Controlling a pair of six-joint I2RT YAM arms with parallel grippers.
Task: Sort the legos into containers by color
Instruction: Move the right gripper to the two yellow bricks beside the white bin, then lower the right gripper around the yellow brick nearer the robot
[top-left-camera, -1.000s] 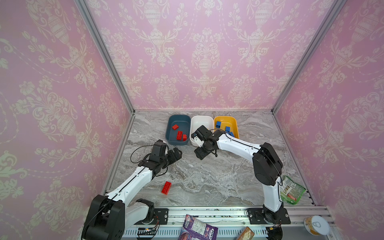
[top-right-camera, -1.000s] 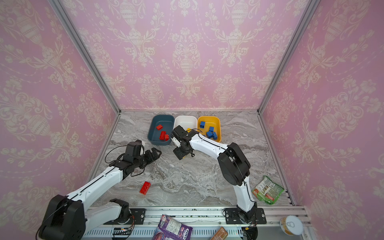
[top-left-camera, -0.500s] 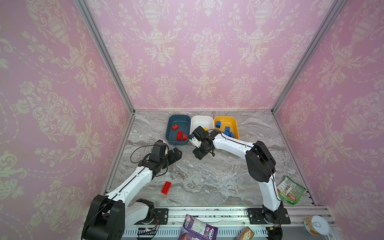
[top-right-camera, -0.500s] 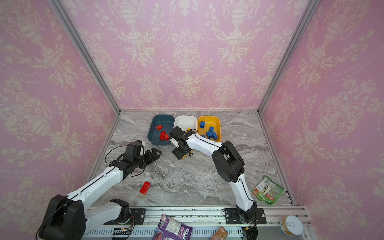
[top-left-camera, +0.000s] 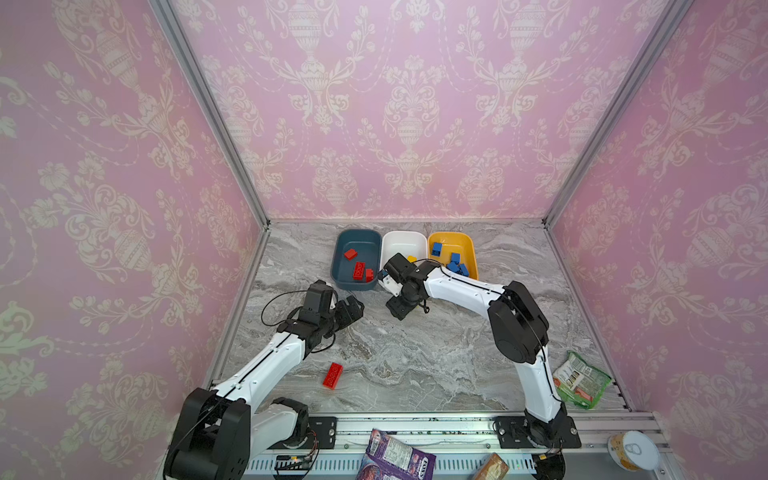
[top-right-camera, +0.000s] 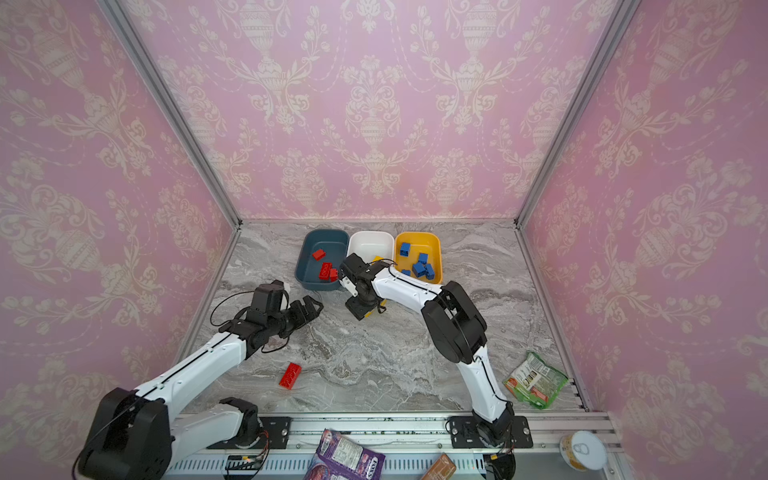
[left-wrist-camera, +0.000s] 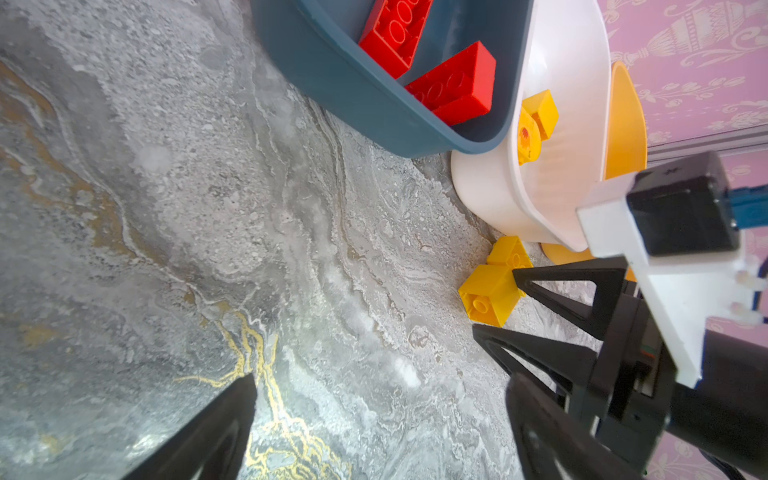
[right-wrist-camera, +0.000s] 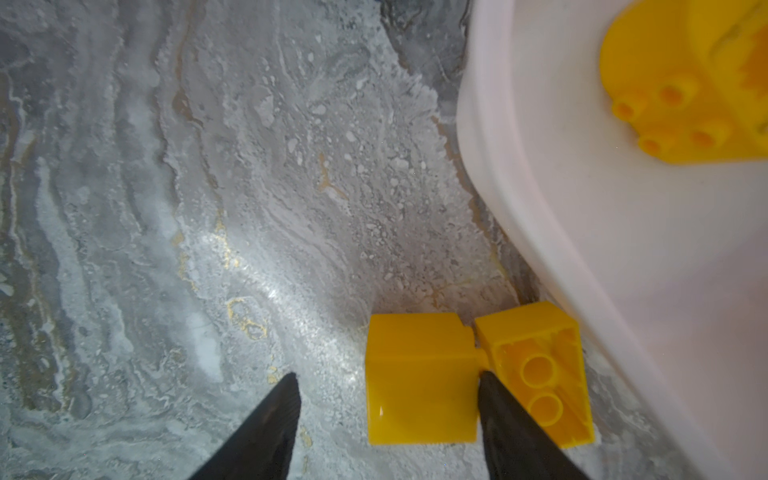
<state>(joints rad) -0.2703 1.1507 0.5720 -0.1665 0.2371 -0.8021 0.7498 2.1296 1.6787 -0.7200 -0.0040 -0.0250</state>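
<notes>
Your yellow brick (right-wrist-camera: 419, 378) lies on the marble table (right-wrist-camera: 208, 208), just off a corner of the white tub (right-wrist-camera: 582, 249). A second yellow brick (right-wrist-camera: 540, 374) touches it, tipped so its hollow underside shows. Your right gripper (right-wrist-camera: 386, 376) straddles the first brick. Its fingers stand apart, one tip at the seam between the two bricks and the other clear of the brick's far face, so nothing is clamped.

Inside the white tub you have a third yellow brick (left-wrist-camera: 540, 112) and a round yellow piece (left-wrist-camera: 528, 141). The dark teal tub (top-left-camera: 365, 245) beside it holds red bricks (top-left-camera: 359, 269). The yellow-orange tub (top-left-camera: 457, 241) on the other side holds blue bricks (top-left-camera: 455, 258).

One red brick (top-left-camera: 333, 375) lies alone on the table, well apart from the tubs, on the left toward the front rail (top-left-camera: 415, 419). Your left gripper (top-left-camera: 353, 309) hangs over bare marble in front of the teal tub, fingers wide apart and empty.

By the rail you have a green snack packet (top-left-camera: 579, 384), a purple packet (top-left-camera: 395, 457) and a pull-tab tin can (top-left-camera: 633, 449). Their print is too small to read.
</notes>
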